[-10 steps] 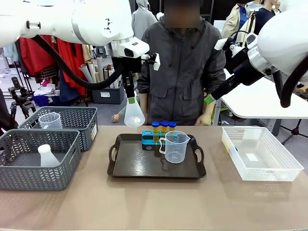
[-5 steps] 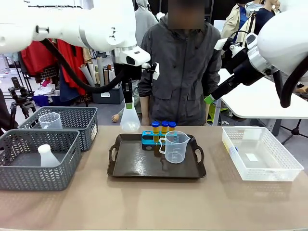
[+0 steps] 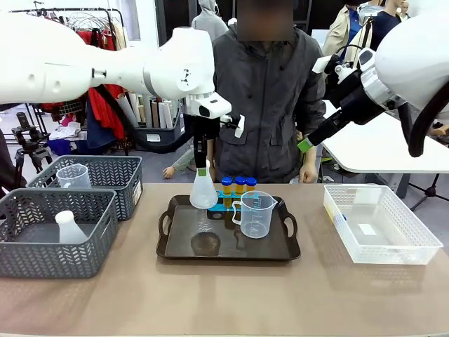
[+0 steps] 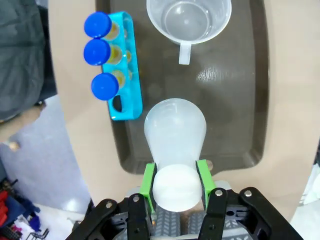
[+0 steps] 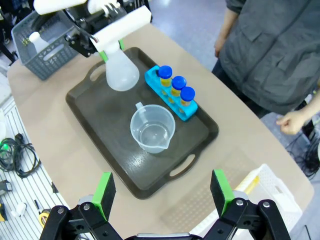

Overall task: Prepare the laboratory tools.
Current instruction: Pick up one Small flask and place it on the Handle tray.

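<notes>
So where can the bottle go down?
Under the bottle, the tray's left side is bare, beside the jug and before the blue rack. Back right is crowded. The table in front of the tray is bare too.

**A robotics lab in a shared hall**

A robot test workspace is indicated. White robot arms are set at a tan table, on which grey baskets, a tray and plastic lab ware are laid out: a beaker, a flask and a tube rack. Behind it, a tripod, a storage bin, a clothes rail with red garments and another white table are seen. Loose cables are seen on the floor.
</notes>
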Available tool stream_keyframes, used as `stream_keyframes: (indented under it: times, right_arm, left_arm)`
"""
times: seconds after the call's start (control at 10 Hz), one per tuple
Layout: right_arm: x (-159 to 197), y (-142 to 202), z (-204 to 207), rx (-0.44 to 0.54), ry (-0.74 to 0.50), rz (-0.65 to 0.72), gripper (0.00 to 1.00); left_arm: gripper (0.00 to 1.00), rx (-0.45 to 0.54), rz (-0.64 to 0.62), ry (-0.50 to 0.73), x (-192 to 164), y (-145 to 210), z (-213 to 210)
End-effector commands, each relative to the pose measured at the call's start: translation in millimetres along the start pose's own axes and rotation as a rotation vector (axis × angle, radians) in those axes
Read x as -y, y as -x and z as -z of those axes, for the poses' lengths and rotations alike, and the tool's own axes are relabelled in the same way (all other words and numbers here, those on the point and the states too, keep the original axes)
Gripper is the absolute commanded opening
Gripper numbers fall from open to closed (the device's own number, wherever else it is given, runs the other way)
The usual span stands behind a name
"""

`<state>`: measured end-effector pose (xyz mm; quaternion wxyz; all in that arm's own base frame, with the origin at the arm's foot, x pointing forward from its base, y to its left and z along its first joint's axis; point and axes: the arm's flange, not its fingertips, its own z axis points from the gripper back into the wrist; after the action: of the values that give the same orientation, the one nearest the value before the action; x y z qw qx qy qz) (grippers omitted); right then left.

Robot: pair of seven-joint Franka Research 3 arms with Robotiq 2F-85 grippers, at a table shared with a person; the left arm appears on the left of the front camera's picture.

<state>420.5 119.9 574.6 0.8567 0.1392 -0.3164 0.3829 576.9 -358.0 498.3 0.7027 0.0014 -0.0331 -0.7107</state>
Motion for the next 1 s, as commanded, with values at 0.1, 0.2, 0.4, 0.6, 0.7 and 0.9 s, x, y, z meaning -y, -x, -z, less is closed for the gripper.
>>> stream_keyframes:
  times: [0.1, 0.2, 0.4, 0.6, 0.7, 0.9]
  right_arm:
    - [1, -1, 0, 0.016, -0.015, 0.003, 1.0]
    - [1, -1, 0, 0.016, -0.015, 0.003, 1.0]
    - [1, -1, 0, 0.016, -0.015, 0.003, 1.0]
    - [1, -1, 0, 0.016, -0.015, 0.003, 1.0]
    - [1, -1, 0, 0.016, -0.015, 0.003, 1.0]
    - [1, -1, 0, 0.016, -0.015, 0.003, 1.0]
  left_arm:
    - [0.0, -0.006, 0.032, 0.062, -8, -6, 19]
    - [0.0, -0.003, 0.043, 0.076, -8, -11, 29]
    - [0.0, -0.013, 0.051, 0.08, -10, -14, 39]
    - [0.0, -0.021, 0.065, 0.099, -9, -18, 47]
    - [0.0, -0.017, 0.069, 0.109, -10, -21, 51]
    - [0.0, -0.024, 0.071, 0.12, -10, -21, 56]
